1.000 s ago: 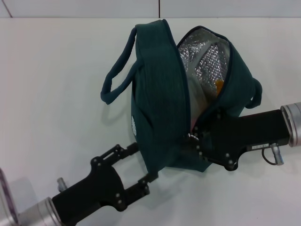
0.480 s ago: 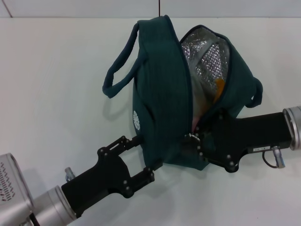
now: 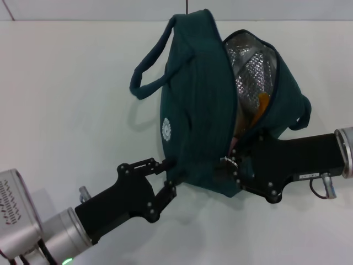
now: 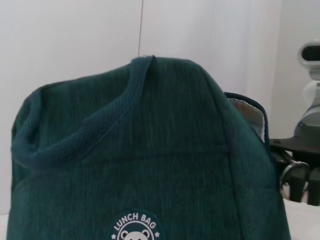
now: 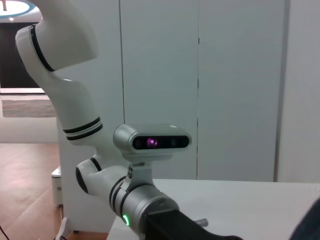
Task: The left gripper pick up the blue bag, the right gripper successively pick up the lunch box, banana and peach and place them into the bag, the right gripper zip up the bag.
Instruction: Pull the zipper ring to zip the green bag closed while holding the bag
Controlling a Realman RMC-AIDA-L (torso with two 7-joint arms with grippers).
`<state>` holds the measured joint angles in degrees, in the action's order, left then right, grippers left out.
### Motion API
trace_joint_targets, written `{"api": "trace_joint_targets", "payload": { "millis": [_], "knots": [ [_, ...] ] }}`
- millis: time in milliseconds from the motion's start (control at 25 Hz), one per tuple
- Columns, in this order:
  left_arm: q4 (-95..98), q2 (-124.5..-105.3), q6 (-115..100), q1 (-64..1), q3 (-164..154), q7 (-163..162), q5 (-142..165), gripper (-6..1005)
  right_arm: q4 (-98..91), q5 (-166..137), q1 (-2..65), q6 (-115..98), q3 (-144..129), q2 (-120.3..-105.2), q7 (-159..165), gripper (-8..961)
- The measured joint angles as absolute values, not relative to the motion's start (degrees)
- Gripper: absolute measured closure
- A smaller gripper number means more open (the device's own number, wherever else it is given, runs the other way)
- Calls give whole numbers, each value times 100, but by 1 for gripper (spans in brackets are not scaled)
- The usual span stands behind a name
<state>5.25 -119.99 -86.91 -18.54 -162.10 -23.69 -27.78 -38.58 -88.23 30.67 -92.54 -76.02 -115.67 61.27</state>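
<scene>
The blue bag (image 3: 204,110) stands at the table's middle with its long opening unzipped and its silver lining showing. Something orange (image 3: 262,101) and something pale lie inside; I cannot tell which is the banana, peach or lunch box. My left gripper (image 3: 167,178) comes in from the near left and is closing, still part open, at the bag's lower front edge. My right gripper (image 3: 227,167) reaches in from the right, shut on the metal zipper pull (image 3: 226,161) at the opening's near end. In the left wrist view the bag (image 4: 150,165) fills the picture, with its zipper pull (image 4: 290,172) at the right.
The white table (image 3: 66,99) stretches to the left and behind the bag. One bag handle (image 3: 151,69) loops out to the left and another (image 3: 302,113) to the right. The right wrist view shows my left arm (image 5: 125,195) above the table.
My left arm has pushed forward and its fingers are still closing at the bag's lower edge. The bag has shifted away from me and a little to the right. The right gripper has hardly moved.
</scene>
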Motion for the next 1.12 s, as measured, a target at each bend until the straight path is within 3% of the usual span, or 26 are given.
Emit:
{"api": "trace_joint_targets", "payload": {
  "millis": [200, 320, 520, 1120],
  "knots": [
    [514, -11995, -8676, -1993, -16205, -2397, -2802, 621, -3792, -8822, 3056, -9308, -7602, -11553, 6171, 904],
    [499, -11995, -8662, -2048, -16213, -2374, -2783, 850, -3717, -8818, 3054, -9437, -7569, -11533, 6180, 904],
    [434, -11995, -8520, -2218, -16266, -2366, -2739, 919, -3707, -8675, 2955, -9565, -7241, -11556, 6148, 904],
    [477, -12006, -8229, -2285, -16268, -2390, -2576, 936, -3184, -7335, 2775, -9517, -6923, -11556, 5407, 903]
  ]
}}
